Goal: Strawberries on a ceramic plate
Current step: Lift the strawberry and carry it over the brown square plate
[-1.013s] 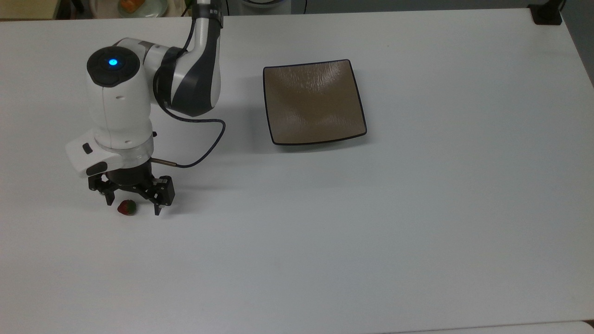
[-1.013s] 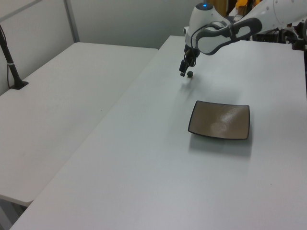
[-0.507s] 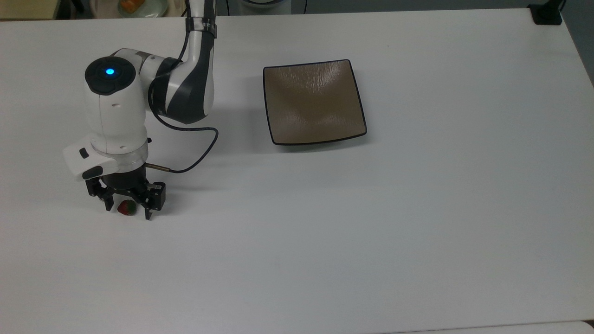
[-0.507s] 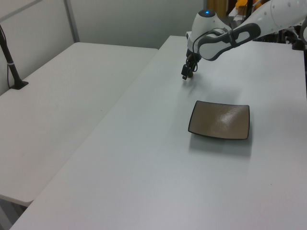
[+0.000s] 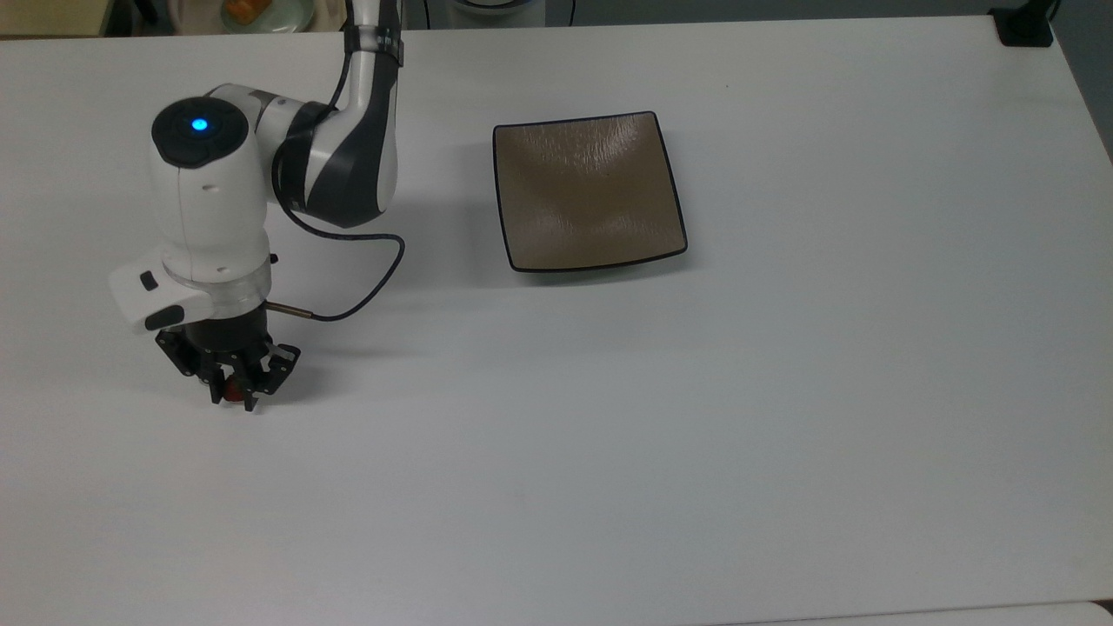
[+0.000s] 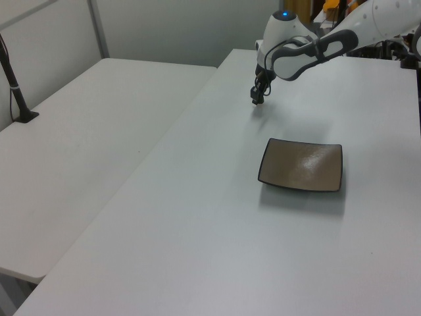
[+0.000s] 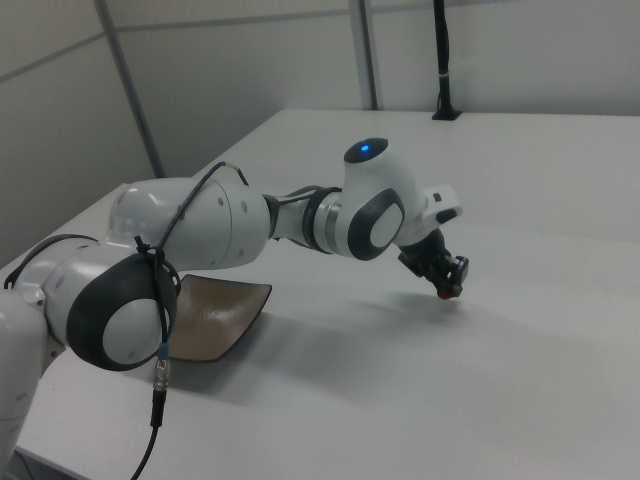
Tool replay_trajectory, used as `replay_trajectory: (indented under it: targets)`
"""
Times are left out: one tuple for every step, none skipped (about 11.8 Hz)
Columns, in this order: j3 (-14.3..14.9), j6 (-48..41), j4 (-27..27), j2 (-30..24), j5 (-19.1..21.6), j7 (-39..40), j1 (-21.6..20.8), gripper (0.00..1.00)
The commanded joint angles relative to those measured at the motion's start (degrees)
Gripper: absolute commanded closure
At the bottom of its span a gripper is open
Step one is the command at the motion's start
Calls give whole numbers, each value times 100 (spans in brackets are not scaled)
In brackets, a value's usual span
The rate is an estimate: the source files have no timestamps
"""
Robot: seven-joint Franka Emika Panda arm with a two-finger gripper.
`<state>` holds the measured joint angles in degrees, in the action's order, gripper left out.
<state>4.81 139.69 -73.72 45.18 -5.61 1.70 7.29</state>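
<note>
The strawberry (image 5: 232,394) is a tiny red fruit at table level on the top view's lower left, mostly covered by my gripper (image 5: 233,396). The black fingers stand closed in on it from both sides. In the right view a bit of red strawberry (image 7: 443,294) shows at the tip of the gripper (image 7: 447,289), low over the white table. The left view has the gripper (image 6: 256,101) pointing down at the far end of the table. The square tan-brown ceramic plate (image 5: 587,191) with its black rim lies bare, well to the top view's right of the gripper, and it is also seen as plate (image 6: 301,164) and plate (image 7: 215,315).
A round pale plate with orange food (image 5: 261,10) sits beyond the table's far edge at the top view's upper left. A black clamp base (image 5: 1024,26) stands at the far right corner. A second white table (image 6: 79,145) adjoins on the left view's left.
The gripper has come down and slid slightly toward the top view's left over the strawberry. Its fingers went from wide apart to closed on the fruit.
</note>
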Motion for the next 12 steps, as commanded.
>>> replay_trajectory:
  targets:
    - [11, 23, -834, -1034, 7, 24, -34, 80]
    - [3, -168, -959, -1307, 16, 24, -69, 80]
    - [-41, -666, -943, -1519, 25, 24, -96, 80]
    - [-85, -1210, -908, -1739, 51, 24, -113, 80]
    - [-138, -1677, -916, -2002, 156, 33, -218, 80]
    - [-138, -2099, -934, -2239, 296, 41, -332, 80]
    - [-138, -2539, -916, -2424, 411, 59, -481, 80]
    - [-138, -2917, -934, -2635, 429, 59, -622, 79]
    - [-147, -3252, -986, -2881, 438, 59, -797, 75]
    - [-173, -3603, -1091, -3083, 490, 68, -921, 72]
    - [-191, -3876, -1179, -3294, 682, 94, -1000, 72]
    - [-200, -4105, -1336, -3531, 858, 268, -1062, 72]
